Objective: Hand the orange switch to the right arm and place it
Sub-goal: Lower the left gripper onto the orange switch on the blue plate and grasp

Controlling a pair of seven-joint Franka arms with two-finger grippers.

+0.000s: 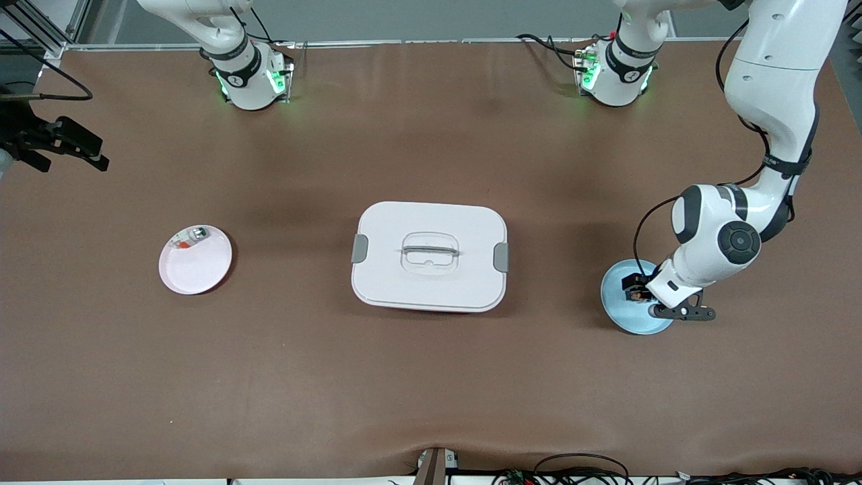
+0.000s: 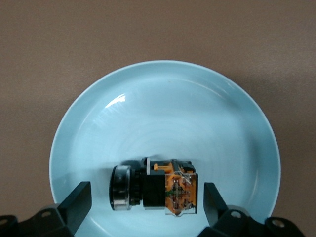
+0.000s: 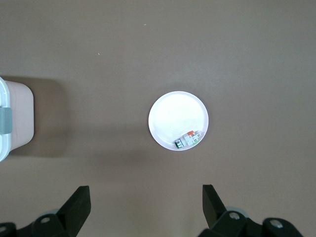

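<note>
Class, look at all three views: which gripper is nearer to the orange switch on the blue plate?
Left. The left gripper is open, its fingers on either side of the orange switch on the blue plate. The right gripper, open, hangs high above the pink plate.

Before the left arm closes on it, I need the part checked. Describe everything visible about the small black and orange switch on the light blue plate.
The orange switch is a small black block lying on its side, with a round dark metal-rimmed collar at one end and an orange-tan patch with thin wires at the other. It rests on the glossy light blue plate, near the middle, at the left arm's end of the table. The left gripper is low over it, open, fingers either side, not touching it.
</note>
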